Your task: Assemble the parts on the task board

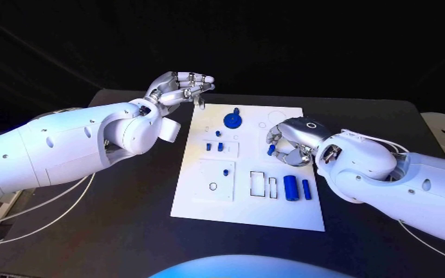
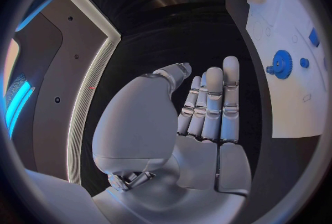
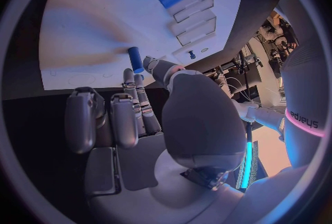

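The white task board (image 1: 209, 191) lies in the middle of the black table (image 1: 130, 226), its long side running from near to far.

The left robot hand (image 1: 181, 87) hangs above the table just beside the far left corner of the board. It holds nothing; in the left wrist view its fingers (image 2: 214, 102) are stretched out straight and lie side by side, with the thumb a little apart from them.

The right robot hand (image 1: 289, 141) is over the right side of the board, about halfway along it. It pinches a small blue peg (image 1: 271, 150) between the thumb and two fingers — the right wrist view shows the peg (image 3: 135, 60) at the fingertips, close above the white surface. I cannot tell if the peg touches the board. The other fingers of this hand are curled in.

Other blue parts are on the board. A round blue gear (image 1: 233, 121) sits at the far end, near the middle, and the left wrist view shows it too (image 2: 281, 63). Three small blue pieces (image 1: 214, 144) are on the left part, nearer than the gear, and one more small piece (image 1: 226, 172) is in the square panel nearer still. At the near right a thick blue cylinder (image 1: 291, 188) lies beside a thinner blue bar (image 1: 307, 189) — they are just beside each other, both lying along the board. To the left of them are two empty rectangular slots (image 1: 262, 184).
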Controlling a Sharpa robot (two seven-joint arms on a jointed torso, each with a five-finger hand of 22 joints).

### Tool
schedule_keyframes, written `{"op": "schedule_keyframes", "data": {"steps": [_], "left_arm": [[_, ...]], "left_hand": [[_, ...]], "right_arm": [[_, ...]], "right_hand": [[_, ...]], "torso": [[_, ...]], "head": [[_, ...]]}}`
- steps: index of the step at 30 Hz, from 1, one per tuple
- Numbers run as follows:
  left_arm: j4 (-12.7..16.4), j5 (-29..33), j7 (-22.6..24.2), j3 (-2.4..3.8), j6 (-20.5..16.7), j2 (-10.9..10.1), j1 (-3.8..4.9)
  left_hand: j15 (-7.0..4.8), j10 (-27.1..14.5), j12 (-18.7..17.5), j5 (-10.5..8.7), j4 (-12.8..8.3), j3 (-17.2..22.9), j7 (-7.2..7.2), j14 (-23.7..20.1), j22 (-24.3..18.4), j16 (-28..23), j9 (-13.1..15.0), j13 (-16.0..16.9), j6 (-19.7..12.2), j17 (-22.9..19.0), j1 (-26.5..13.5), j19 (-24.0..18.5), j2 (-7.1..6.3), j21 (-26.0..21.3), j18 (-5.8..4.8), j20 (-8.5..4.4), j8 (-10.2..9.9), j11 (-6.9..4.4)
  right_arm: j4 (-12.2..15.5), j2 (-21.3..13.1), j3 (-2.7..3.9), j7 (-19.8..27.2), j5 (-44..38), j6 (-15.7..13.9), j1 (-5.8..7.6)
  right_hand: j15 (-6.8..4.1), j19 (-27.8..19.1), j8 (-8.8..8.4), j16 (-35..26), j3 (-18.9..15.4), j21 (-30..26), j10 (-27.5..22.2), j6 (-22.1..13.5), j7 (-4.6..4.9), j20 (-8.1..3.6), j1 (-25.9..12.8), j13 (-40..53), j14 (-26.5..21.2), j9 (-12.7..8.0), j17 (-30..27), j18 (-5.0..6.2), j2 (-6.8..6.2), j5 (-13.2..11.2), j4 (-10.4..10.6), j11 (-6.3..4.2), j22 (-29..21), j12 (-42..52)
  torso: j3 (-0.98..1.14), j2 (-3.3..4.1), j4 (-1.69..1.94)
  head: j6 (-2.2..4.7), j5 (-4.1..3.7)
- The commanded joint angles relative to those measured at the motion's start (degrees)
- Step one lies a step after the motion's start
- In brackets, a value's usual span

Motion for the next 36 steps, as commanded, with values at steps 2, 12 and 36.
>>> {"op": "schedule_keyframes", "data": {"steps": [2,12,36], "left_arm": [[0.20,0.15,0.36,0.04,0.89,0.02,0.05],[0.24,0.15,0.28,0.04,0.86,-0.11,0.05],[0.28,0.15,0.24,0.04,0.81,-0.15,0.05]], "left_hand": [[-0.12,-0.57,0.37,0.15,0.16,0.19,0.11,-0.33,-0.07,0.13,-0.09,0.04,-0.34,-0.07,-0.45,-0.10,0.00,-0.19,0.85,0.44,-0.14,0.01],[-0.12,-0.57,0.37,0.15,0.16,0.19,0.11,-0.33,-0.07,0.13,-0.09,0.04,-0.34,-0.07,-0.45,-0.10,0.00,-0.19,0.85,0.44,-0.14,0.01],[-0.07,-0.96,0.80,0.11,0.11,0.29,0.15,-0.43,-0.16,0.26,-0.17,0.09,-0.52,-0.17,-0.64,-0.10,0.15,-0.29,0.86,0.50,-0.02,0.06]], "right_arm": [[-0.71,0.63,-0.09,-0.04,0.17,1.48,-0.11],[-1.77,1.25,-0.26,-0.12,0.07,1.96,-0.30],[-3.13,2.21,-0.38,-0.17,-0.19,-2.02,-1.09]], "right_hand": [[-0.17,1.14,0.30,0.18,0.41,0.93,1.33,0.87,-0.09,-0.30,0.43,-0.13,2.33,0.17,-0.20,-0.17,0.62,0.34,0.39,-0.21,10.04,0.80],[-0.47,1.48,0.78,0.17,1.08,1.64,3.09,2.00,-0.22,-0.56,0.72,-0.18,2.34,0.44,-0.27,-0.32,1.13,0.12,0.55,-0.55,10.34,1.57],[-1.71,2.79,3.62,0.38,1.92,4.88,7.79,7.15,-1.55,-1.61,2.06,0.48,2.53,2.20,-0.20,-0.97,4.05,-0.22,0.12,-2.09,11.64,3.60]], "torso": [[0.05,-0.03,-0.03],[0.07,-0.04,-0.05],[0.06,-0.07,-0.08]], "head": [[-0.04,0.05],[-0.29,0.02],[-0.65,0.10]]}}
